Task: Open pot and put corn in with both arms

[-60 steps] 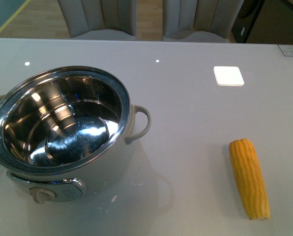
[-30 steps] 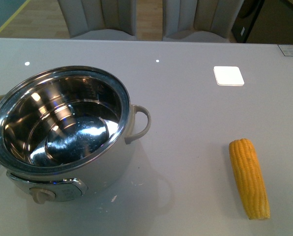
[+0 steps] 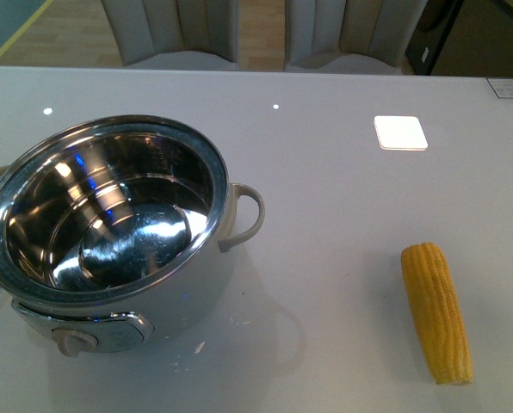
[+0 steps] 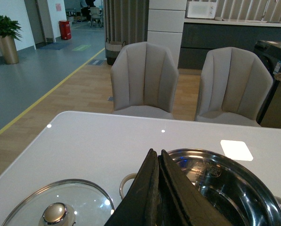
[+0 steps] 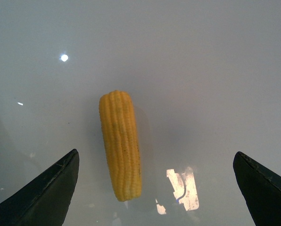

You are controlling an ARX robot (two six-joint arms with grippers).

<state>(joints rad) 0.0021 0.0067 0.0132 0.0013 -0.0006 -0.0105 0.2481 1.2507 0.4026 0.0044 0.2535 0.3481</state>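
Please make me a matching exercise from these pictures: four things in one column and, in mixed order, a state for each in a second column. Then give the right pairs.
Things:
1. pot
2. corn
3. glass lid
4. left gripper

States:
A. jaws shut, holding nothing
B. yellow, lying on the table apart from the pot
C. uncovered, nothing inside
D. lying flat beside the pot, knob up

Pairs: 1-C, 2-B, 3-D, 4-A

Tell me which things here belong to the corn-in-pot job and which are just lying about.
Job: pot, corn, glass lid (already off), open right gripper, shut left gripper.
Lying about: white square pad, chairs.
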